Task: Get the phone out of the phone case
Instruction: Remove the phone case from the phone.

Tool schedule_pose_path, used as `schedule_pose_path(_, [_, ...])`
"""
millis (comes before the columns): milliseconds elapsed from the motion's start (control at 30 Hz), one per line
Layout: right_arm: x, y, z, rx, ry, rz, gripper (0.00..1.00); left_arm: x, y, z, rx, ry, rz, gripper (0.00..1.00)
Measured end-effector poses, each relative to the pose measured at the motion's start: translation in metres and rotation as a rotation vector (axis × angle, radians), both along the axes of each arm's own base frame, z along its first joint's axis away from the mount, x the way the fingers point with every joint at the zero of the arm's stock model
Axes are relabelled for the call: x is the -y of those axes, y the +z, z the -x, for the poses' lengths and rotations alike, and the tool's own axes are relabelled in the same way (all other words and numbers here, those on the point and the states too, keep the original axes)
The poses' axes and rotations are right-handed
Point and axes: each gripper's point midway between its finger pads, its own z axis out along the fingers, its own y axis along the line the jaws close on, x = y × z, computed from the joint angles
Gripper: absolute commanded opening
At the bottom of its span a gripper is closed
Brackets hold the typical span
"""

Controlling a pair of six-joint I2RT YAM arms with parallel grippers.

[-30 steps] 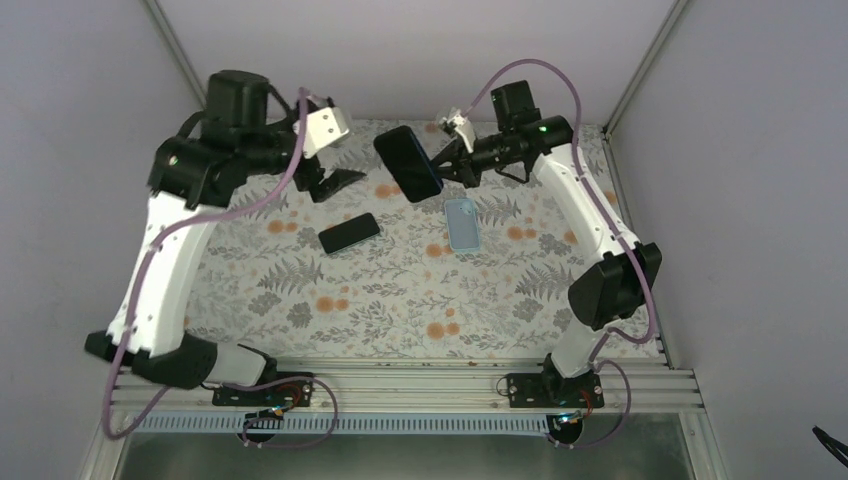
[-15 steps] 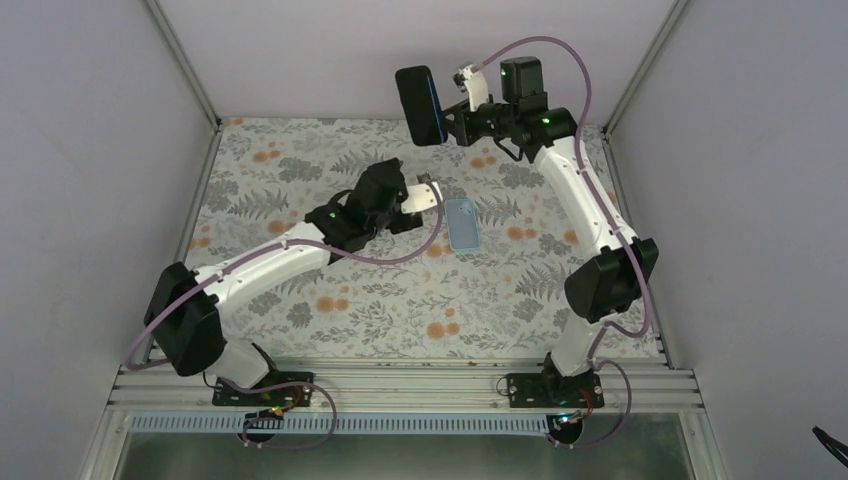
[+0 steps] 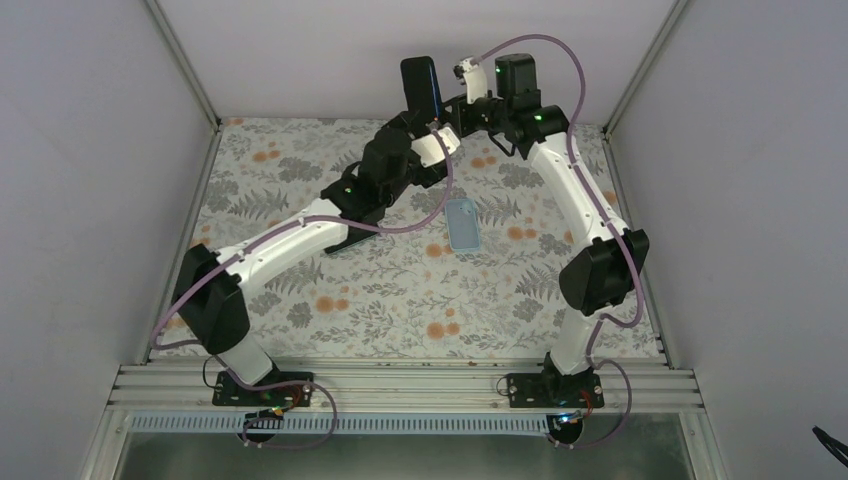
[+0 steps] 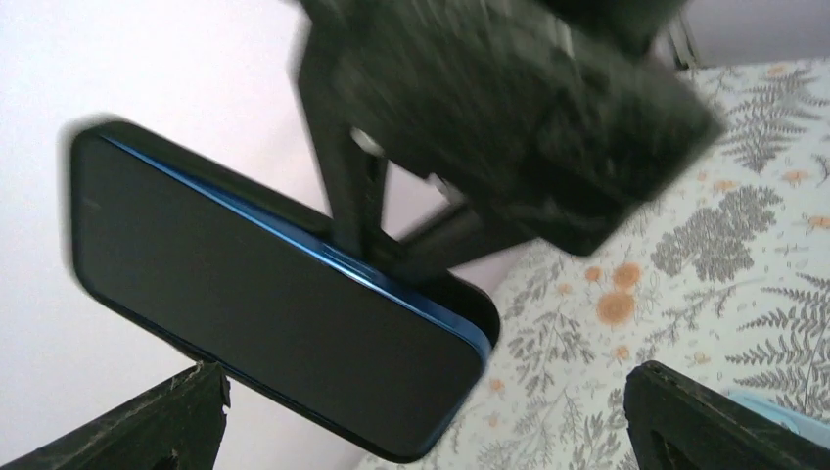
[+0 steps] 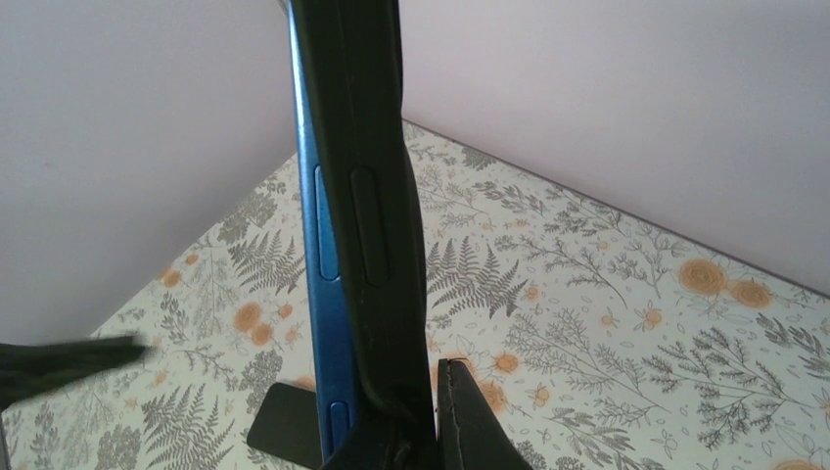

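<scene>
Nearest me, below and well short of both pincers, a dark handset (image 5: 282,423) lies flat on the fern-print mat (image 3: 400,300), mostly under my left forearm. I cannot tell whether it wears a case. To the right of it, below the left pincer (image 4: 426,382) and well apart from it, a pale-blue case (image 3: 461,223) lies flat on the mat with nothing in it that I can see.

Further out, the left pincer is raised off the mat with its fingers spread wide and nothing between them. The wrist view shows them on either side of the phone (image 4: 264,304), not touching it.

Farthest, up by the back wall, the right pincer (image 5: 411,431) is clamped on the phone near one end and holds it on edge in the air. The screen is black and one long side is blue. A black shell (image 5: 377,225) with a moulded button strip runs along that side. I take the shell for this phone's case, perhaps partly off, though I cannot be sure.

I judge the phone to be rigid, fairly dense for its thickness, glassy and slick on the face, and breakable if dropped from this height. The shell should be light and springy, and it should cling hardest at the corners. I would take the free end across its long sides, keep the fingers off the glass, and peel the shell's lip away at a corner.
</scene>
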Motion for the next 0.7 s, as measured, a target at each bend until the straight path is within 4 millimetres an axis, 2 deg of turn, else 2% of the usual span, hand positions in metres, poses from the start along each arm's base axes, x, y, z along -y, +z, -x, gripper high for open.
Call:
schedule_pose_path(133, [-0.001,0.004,-0.001,0.004,-0.006,-0.015,0.03,-0.001,-0.026,-0.016,-0.048,0.022,-0.017,1.0])
schedule_pose_path(233, [-0.001,0.004,-0.001,-0.003,-0.009,-0.02,0.03,-0.009,-0.034,-0.026,-0.075,0.047,-0.007,1.0])
schedule_pose_path(400, [-0.001,0.006,0.001,-0.003,-0.004,-0.025,0.03,-0.022,-0.022,-0.037,-0.069,0.081,0.033,1.0])
schedule_pose_path(533, [-0.004,0.008,0.004,-0.004,0.017,-0.036,0.03,-0.021,-0.012,-0.037,-0.055,0.081,0.054,1.0])
schedule_pose_path(700, [-0.005,0.009,0.007,-0.006,0.033,-0.045,0.03,-0.019,-0.009,-0.037,-0.053,0.079,0.061,1.0])
